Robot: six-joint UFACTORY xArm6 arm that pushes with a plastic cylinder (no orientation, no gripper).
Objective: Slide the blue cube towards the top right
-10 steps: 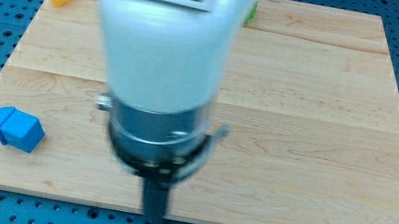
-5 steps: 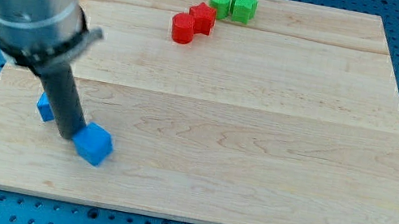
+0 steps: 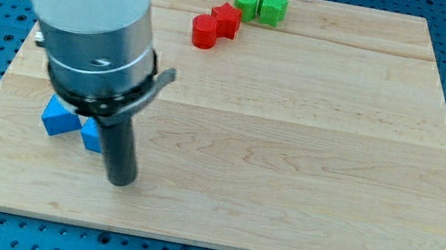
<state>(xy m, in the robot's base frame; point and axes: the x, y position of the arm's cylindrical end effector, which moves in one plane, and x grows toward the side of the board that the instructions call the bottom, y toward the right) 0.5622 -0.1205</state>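
Camera view: my tip (image 3: 120, 181) is set just below-right of blue cube (image 3: 93, 133), poorly placed for pushing up-right; no claw is fitted.

My arm comes down from the view's top left; my tip (image 3: 121, 182) touches the bench.

Pale wooden board (image 3: 309, 159) carrying small coloured blocks

Near the left edge two blue blocks (image 3: 59, 117) (image 3: 92, 134) are seen side by side; near the top edge two red blocks (image 3: 205, 32) (image 3: 226, 21) and two green blocks (image 3: 246, 2) (image 3: 272, 8) are clustered.
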